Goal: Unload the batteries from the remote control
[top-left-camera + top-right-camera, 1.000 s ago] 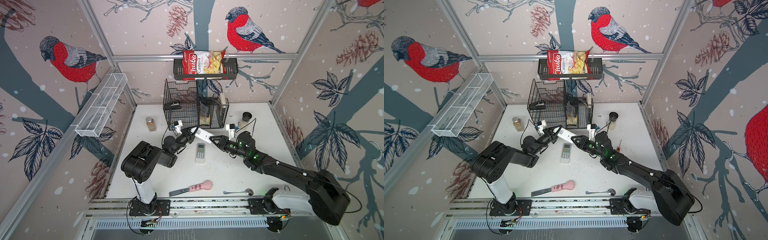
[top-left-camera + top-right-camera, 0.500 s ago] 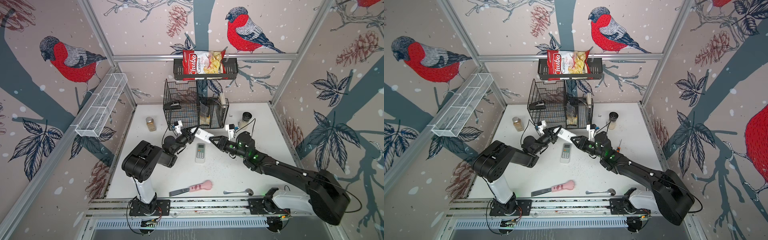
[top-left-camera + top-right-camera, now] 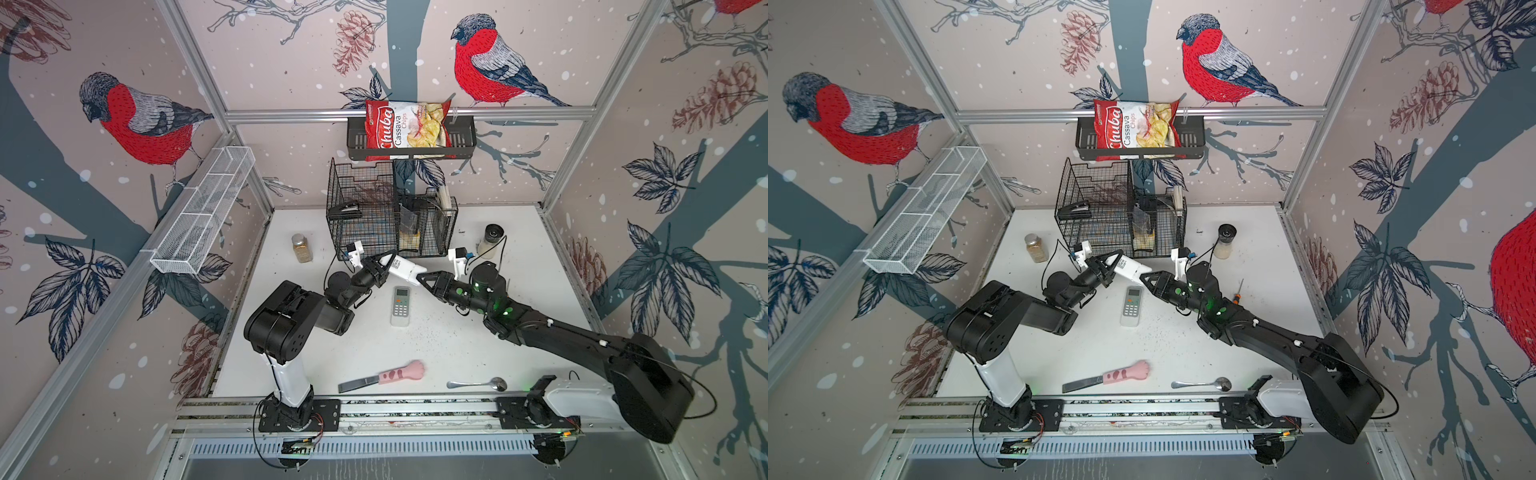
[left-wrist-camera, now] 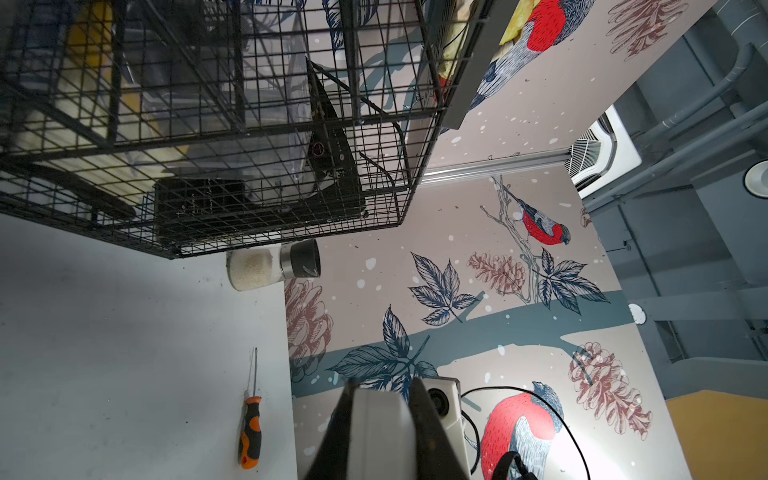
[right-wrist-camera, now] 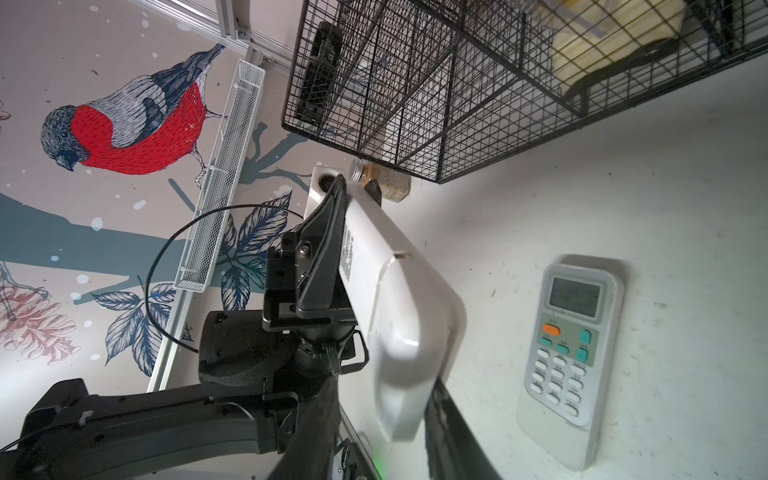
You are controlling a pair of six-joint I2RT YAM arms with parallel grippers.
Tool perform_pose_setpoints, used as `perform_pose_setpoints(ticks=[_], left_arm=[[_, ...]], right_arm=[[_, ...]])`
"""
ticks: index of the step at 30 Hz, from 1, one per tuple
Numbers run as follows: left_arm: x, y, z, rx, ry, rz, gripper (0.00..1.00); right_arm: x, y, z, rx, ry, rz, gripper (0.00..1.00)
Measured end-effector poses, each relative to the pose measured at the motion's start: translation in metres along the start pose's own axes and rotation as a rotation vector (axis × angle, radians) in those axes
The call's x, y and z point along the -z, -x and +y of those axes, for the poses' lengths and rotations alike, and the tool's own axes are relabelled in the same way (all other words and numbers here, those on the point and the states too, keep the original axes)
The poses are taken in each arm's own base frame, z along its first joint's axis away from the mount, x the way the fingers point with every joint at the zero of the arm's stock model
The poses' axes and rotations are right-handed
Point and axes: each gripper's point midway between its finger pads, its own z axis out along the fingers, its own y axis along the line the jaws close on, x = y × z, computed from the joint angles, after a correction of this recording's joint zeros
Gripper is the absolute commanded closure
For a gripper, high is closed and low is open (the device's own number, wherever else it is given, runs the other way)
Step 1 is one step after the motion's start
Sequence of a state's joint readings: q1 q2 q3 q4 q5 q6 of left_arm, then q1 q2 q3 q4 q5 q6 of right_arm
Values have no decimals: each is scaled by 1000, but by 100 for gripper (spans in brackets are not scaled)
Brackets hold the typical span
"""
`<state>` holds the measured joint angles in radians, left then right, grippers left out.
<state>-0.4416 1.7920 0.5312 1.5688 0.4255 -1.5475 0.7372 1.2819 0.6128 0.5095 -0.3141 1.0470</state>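
Left gripper [image 3: 385, 266]: clamped on one end of the remote [image 3: 405, 269], holding it tilted and clear of the table [image 3: 457, 353], just in front of the wire basket [image 3: 361, 216].

Right gripper [image 3: 422, 280]: tips meet the remote's free end, with one finger [image 5: 453, 432] alongside it (whether it actually pinches the remote cannot be told).

Batteries: not visible in any view.

Second remote [image 3: 401, 301]: flat on the table, keypad up, between the two arms, untouched.

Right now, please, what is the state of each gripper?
Left gripper: closed on the held white remote.
Right gripper: jaws around that remote's other end; whether it grips cannot be told.
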Motion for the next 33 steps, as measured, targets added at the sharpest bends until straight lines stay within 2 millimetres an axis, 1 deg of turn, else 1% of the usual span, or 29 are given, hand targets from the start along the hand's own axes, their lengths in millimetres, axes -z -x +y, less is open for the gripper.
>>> perform_pose_setpoints(ticks=[17,33], left_arm=[[0,3,0,-1,-1,-19,100],[0,1,-2,-4,-10,-9,100]], right_arm=[[-3,2,2,1,1,-2,67],[0,2,3,1,3,-3,68]])
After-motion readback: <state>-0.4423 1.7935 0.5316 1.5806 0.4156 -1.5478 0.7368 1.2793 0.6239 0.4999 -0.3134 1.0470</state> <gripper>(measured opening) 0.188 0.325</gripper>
